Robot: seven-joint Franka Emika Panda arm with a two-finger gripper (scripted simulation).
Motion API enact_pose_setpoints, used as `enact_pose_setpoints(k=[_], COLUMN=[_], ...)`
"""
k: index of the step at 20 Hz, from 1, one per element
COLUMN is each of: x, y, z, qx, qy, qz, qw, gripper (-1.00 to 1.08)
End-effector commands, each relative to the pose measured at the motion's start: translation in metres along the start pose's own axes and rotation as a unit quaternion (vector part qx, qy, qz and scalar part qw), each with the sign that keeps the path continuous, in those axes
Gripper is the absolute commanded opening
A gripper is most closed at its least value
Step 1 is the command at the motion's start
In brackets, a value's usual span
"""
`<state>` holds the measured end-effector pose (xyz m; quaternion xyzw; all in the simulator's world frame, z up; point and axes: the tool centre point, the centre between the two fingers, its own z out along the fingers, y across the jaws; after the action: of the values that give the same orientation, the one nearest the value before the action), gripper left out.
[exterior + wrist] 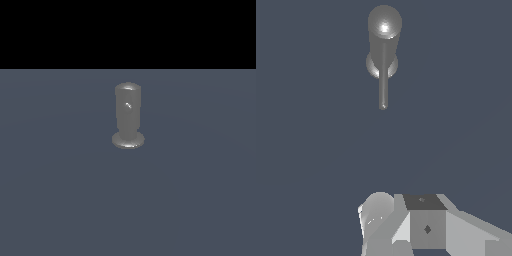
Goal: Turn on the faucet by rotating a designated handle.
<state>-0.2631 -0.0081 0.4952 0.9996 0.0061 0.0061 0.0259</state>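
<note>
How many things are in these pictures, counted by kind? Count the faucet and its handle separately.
Faucet: 1
Handle: 1
End effector: 1
Total: 3

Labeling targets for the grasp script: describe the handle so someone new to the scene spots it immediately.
On the bare blue-grey floor stands one object, the faucet, a dull grey upright cylinder on a flared disc base. The handle is the thin straight rod projecting sideways from its upper part. It is much slimmer than the body and ends in a rounded tip; in the exterior view it points at the camera, showing only as a small glint.
</note>
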Motion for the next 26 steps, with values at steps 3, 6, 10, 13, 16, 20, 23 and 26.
enact_pose_setpoints(k=[3,6,10,13,16,20,23,26], x=[0.000,0.002,0.007,0.013,0.020,0.031,0.041,0.050], y=[0.000,-0.001,-0.004,-0.008,-0.012,-0.019,-0.025,-0.031], z=[0.001,0.006,0.019,0.033,0.051,0.081,0.105,0.129], qx=[0.000,0.001,0.002,0.003,0.005,0.008,0.010,0.012], qy=[0.000,0.000,0.000,-0.001,-0.001,-0.002,-0.002,-0.003], qz=[0.000,0.000,0.001,0.002,0.002,0.004,0.005,0.005], qw=[1.0000,1.0000,1.0000,1.0000,1.0000,1.0000,0.9999,0.9999], gripper=[-1.00,-1.00,-1.00,-1.00,-1.00,-1.00,-1.00,-1.00])
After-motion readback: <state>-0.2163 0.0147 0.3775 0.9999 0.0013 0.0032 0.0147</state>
